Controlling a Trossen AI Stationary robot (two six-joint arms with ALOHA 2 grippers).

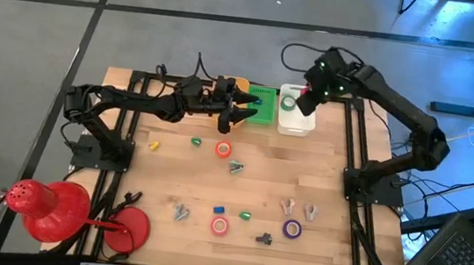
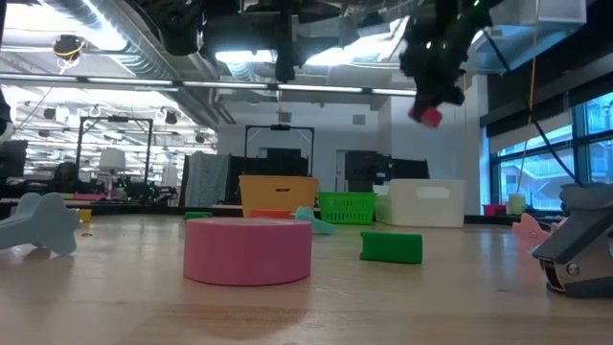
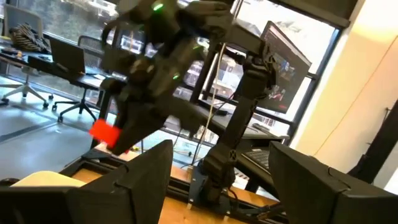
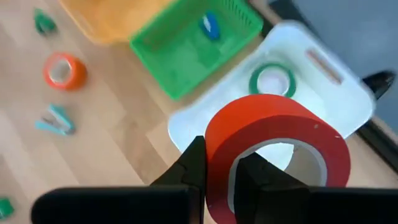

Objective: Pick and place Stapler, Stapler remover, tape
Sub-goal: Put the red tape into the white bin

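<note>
Right gripper (image 4: pixel 217 180) is clamped on a red tape roll (image 4: pixel 277 146), held above the white bin (image 1: pixel 295 121) at the surface's far edge, where a green tape roll (image 4: pixel 272 79) already lies; the right arm reaches in from the right edge with its wrist tipped down over the bin. Left gripper (image 1: pixel 244 109) hovers with fingers apart and nothing in them over the orange bin (image 1: pixel 233 86) and green basket (image 1: pixel 262 104) next to it, the arm stretched along the far edge. Plenty left, as I judge it: a red roll (image 1: pixel 224 149), another red roll (image 1: pixel 221 226), a purple roll (image 1: pixel 292 229) and small staplers and removers are scattered mid-surface and toward the near edge.
</note>
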